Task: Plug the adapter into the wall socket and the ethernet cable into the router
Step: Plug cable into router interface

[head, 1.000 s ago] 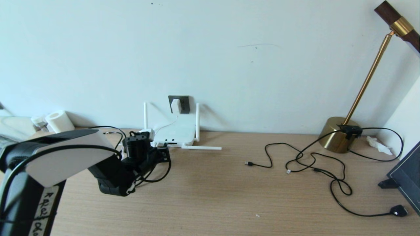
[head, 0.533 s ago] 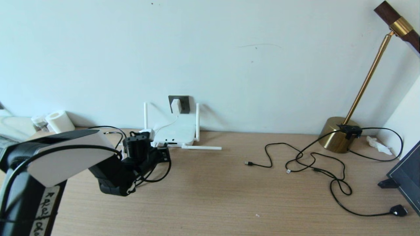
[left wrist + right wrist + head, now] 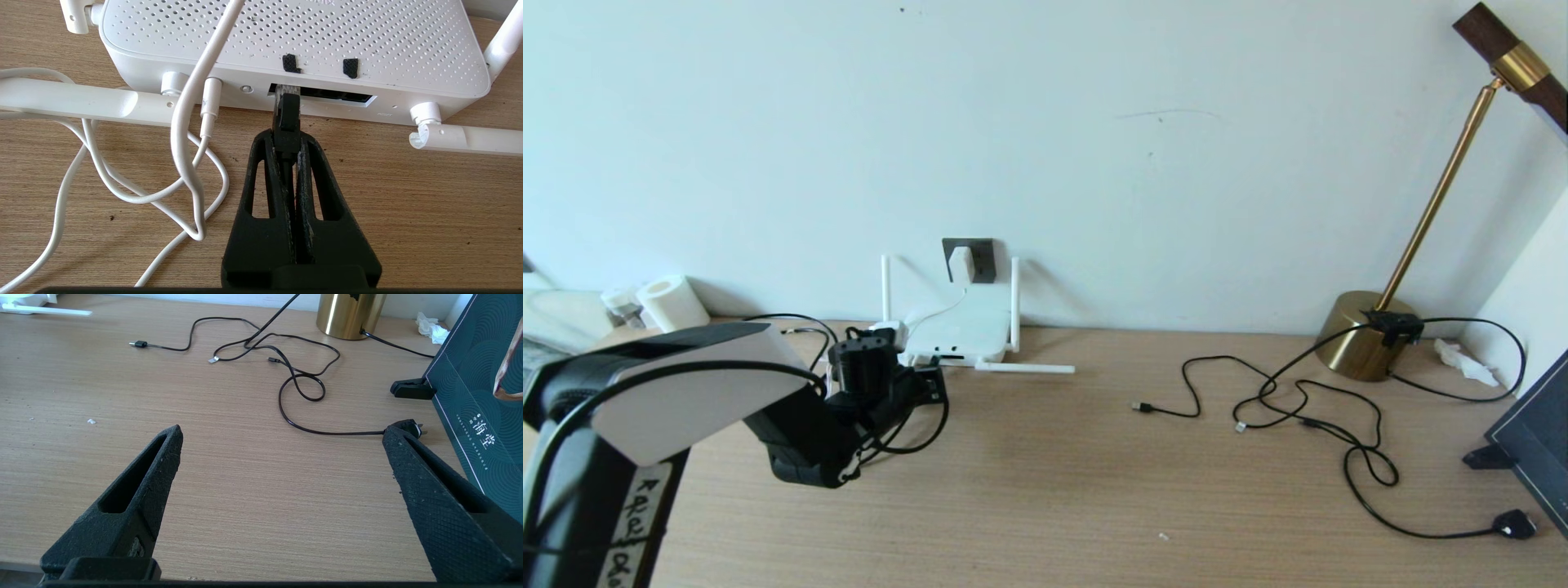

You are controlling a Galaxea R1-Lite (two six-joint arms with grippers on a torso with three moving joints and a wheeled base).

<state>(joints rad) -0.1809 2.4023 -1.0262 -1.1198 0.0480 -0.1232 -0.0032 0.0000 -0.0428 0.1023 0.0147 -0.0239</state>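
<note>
Two black fingers of the left gripper [image 3: 287,141] pinch the ethernet cable [image 3: 287,118], whose plug tip sits in the router's [image 3: 294,45] port slot. On the wall above, the adapter [image 3: 961,264] is seated in the wall socket [image 3: 980,258]. Over bare desk [image 3: 245,498], the right gripper [image 3: 282,435] hovers, fingers spread wide.

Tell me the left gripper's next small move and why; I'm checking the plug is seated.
Probably a short push straight in. The left gripper is shut on the ethernet cable, whose plug tip sits at the router port's mouth, most of its body still outside. The adapter already sits in the wall socket.
</note>
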